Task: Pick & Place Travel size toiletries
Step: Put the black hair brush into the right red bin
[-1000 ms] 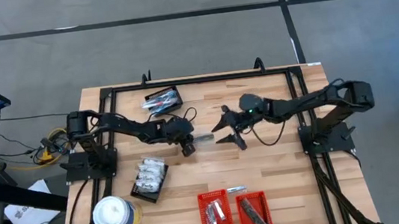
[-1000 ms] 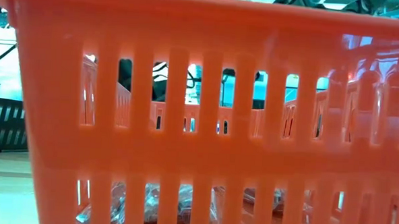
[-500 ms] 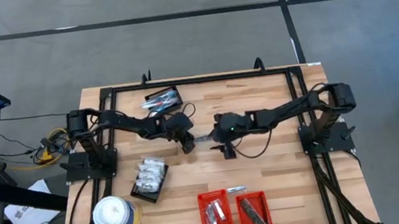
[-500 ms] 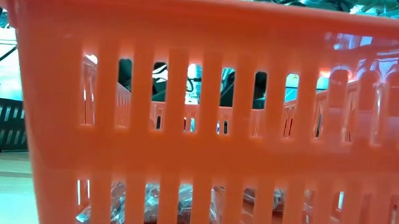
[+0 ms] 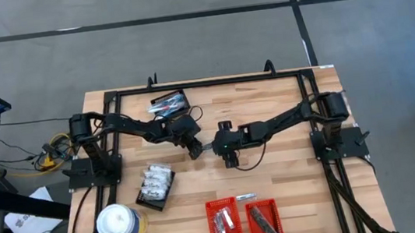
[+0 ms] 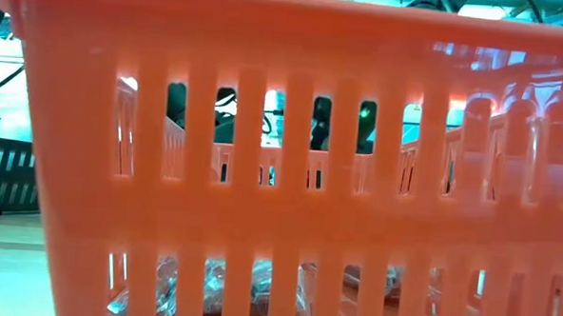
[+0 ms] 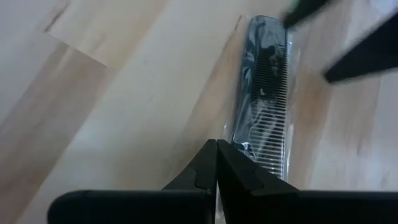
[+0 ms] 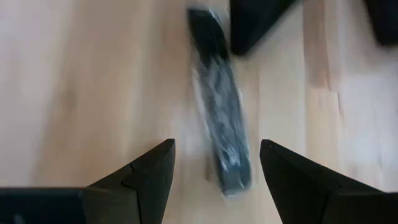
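Observation:
A dark comb in a clear wrapper (image 7: pixel 264 93) lies flat on the wooden table near its middle (image 5: pixel 207 145). My left gripper (image 5: pixel 194 151) is shut, and its fingertips (image 7: pixel 216 144) point down beside the wrapper's near end. My right gripper (image 5: pixel 224 147) comes from the table's right side, tipped downward and open. Its two fingers stand either side of the comb's other end (image 8: pixel 221 130) without touching it. In the low view the arms show only through a basket's slots and over its rim. My left gripper's shut fingertips stand slanting down right at the corner of the comb's wrapper (image 7: pixel 239 148). Whether they touch or pinch the wrapper I cannot tell. The comb lies flat on the table.
A black tray of pale items (image 5: pixel 168 103) sits at the far side, and a black tray of white packets (image 5: pixel 156 185) at the near left. A white lidded cup (image 5: pixel 118 222) stands beside it. Two red baskets (image 5: pixel 224 223) (image 5: pixel 265 223) hold items; one fills the low view (image 6: pixel 281 158).
My right gripper has swung toward the table's left and down to the comb, tipping steeply downward and staying open. My left gripper has rolled slightly in place and stays shut. The comb lies where it was.

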Controlling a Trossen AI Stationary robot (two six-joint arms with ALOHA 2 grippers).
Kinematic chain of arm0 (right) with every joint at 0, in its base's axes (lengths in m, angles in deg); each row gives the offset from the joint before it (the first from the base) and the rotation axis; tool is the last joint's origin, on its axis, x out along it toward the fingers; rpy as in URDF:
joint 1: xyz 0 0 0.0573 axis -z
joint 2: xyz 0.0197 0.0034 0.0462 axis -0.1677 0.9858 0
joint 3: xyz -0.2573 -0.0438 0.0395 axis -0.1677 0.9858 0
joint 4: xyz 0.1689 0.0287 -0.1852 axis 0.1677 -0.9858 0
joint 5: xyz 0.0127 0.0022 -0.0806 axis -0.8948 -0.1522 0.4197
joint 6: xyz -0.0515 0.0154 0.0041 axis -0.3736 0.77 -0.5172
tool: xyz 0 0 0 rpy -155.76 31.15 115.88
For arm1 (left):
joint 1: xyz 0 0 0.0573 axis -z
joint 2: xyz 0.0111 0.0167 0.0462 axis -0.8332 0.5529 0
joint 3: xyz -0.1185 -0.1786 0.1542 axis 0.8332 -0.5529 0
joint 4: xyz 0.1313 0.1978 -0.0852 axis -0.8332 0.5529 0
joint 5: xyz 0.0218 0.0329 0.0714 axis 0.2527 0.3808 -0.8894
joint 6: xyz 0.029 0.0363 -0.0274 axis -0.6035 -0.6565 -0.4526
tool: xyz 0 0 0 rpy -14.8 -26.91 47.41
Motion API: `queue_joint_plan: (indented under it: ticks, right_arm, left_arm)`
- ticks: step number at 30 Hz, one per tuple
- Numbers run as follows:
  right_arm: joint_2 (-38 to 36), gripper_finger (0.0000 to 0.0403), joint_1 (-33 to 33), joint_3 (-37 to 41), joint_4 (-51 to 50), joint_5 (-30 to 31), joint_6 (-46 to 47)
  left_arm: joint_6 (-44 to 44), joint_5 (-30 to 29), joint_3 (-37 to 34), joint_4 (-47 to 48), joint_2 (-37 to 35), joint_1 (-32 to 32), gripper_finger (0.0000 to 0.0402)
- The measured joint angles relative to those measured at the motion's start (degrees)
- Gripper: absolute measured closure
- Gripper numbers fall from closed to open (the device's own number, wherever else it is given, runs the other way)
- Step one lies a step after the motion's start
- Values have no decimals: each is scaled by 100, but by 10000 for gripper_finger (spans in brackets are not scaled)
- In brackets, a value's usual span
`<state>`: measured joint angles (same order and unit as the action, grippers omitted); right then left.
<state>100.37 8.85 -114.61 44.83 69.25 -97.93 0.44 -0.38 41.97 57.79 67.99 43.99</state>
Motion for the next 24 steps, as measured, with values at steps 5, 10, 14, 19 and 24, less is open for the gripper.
queue_joint_plan:
  ticks: [5, 10, 14, 19, 24]
  right_arm:
    - [352, 173, 2, -327, -532, 355, 0]
    - [399, 173, 4, -398, -521, 769, 0]
    - [399, 173, 15, -398, -288, 900, -51]
    - [561, 173, 32, -399, 9, 832, -175]
    - [708, 175, 38, -415, 102, 681, -225]
  left_arm:
    - [2, 33, -2, 0, 0, 2, 401]
    - [2, 102, 0, 2, 2, 2, 401]
    - [-25, 247, 0, 0, 4, 2, 401]
    - [-57, 455, 4, 3, 13, 3, 401]
    - [-63, 503, 4, 7, 13, 11, 401]
